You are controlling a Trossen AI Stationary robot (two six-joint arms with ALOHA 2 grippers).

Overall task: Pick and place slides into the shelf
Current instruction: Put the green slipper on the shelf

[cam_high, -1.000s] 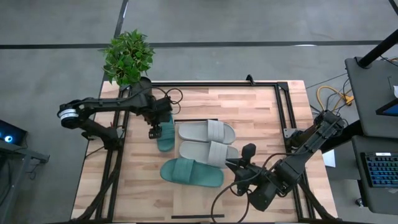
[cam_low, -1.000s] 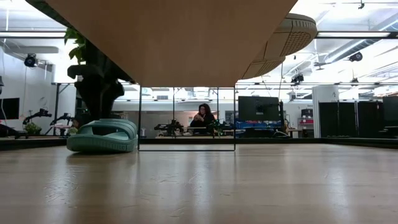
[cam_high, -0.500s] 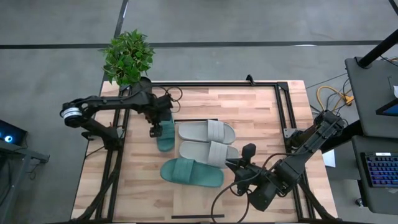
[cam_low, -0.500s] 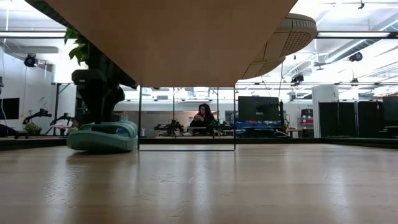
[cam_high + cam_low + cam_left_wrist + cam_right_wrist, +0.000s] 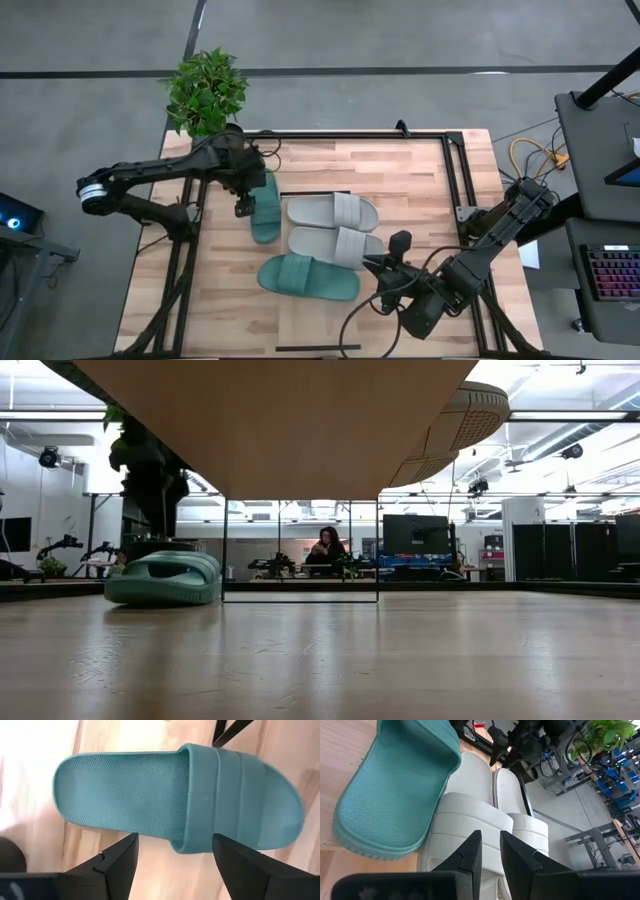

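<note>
One teal slide point(image 5: 265, 212) point(image 5: 165, 578) point(image 5: 200, 795) lies sole-down on the table, just left of the raised pale shelf point(image 5: 312, 322) point(image 5: 280, 420). My left gripper point(image 5: 243, 207) point(image 5: 175, 836) hovers open above this slide's left side, touching nothing. Two grey slides point(image 5: 332, 211) point(image 5: 335, 246) and the second teal slide point(image 5: 307, 277) point(image 5: 395, 785) lie crosswise on the shelf. My right gripper point(image 5: 400, 243) point(image 5: 490, 834) waits shut, just right of the nearer grey slide point(image 5: 475, 830).
A potted plant point(image 5: 205, 90) stands at the table's far left corner. A black frame point(image 5: 455, 170) runs along the far and right edges. Bare tabletop point(image 5: 400, 180) lies to the right of the shelf. A person point(image 5: 326, 550) sits far off in the room.
My left gripper has risen a little above the teal slide beside the shelf. The slide has stayed lying on the table. The right arm has kept still.
</note>
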